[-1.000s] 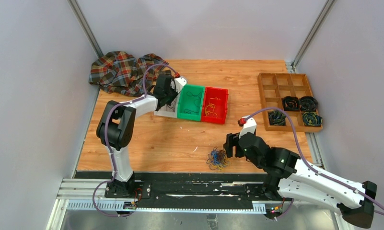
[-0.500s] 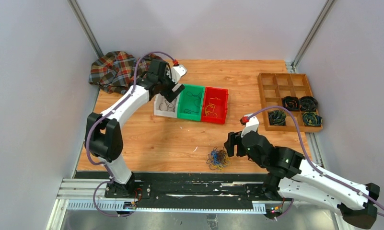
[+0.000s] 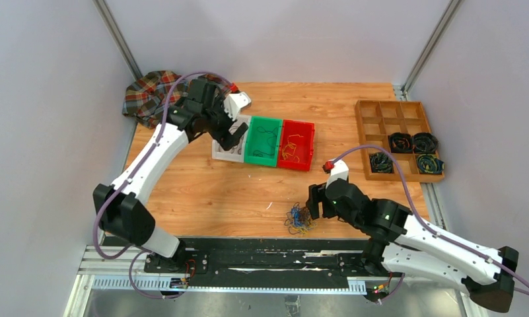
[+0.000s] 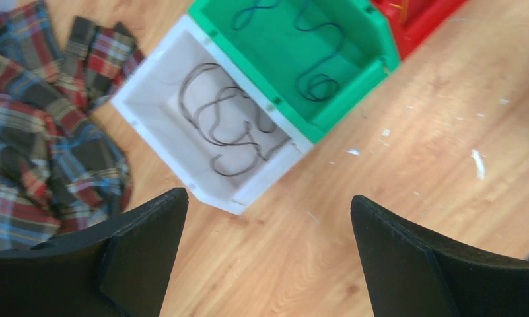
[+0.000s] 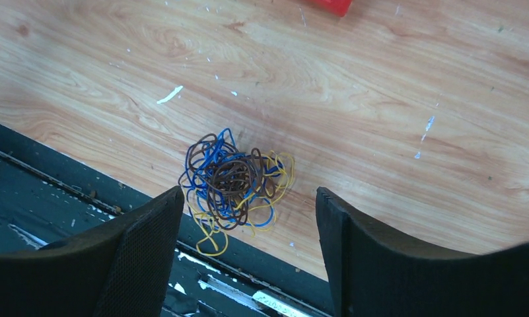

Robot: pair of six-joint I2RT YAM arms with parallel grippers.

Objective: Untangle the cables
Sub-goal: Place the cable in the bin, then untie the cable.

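Observation:
The cables [image 3: 300, 219] are a fist-sized tangle of blue, yellow and brown wire loops lying on the wooden table near its front edge. In the right wrist view the cables [image 5: 235, 181] lie just beyond and between the fingertips, one yellow loop hanging over the table edge. My right gripper [image 3: 312, 201] [image 5: 248, 195] is open just right of the clump, not touching it. My left gripper [image 3: 232, 134] [image 4: 268, 201] is open and empty, raised above the table beside a white bin [image 4: 152, 109] holding loose black wire loops.
White [image 3: 218, 153], green [image 3: 261, 119] and red [image 3: 298, 123] bins sit in a row at mid-table, with loose wires in each. A wooden compartment tray [image 3: 390, 102] with coiled bundles stands at the right. A plaid cloth [image 3: 149, 96] lies at the back left. A black rail [image 5: 63, 191] borders the front edge.
My left arm has lifted up and back from the white bin, and its jaws now stand wide. The right gripper has stayed almost still, just right of the clump.

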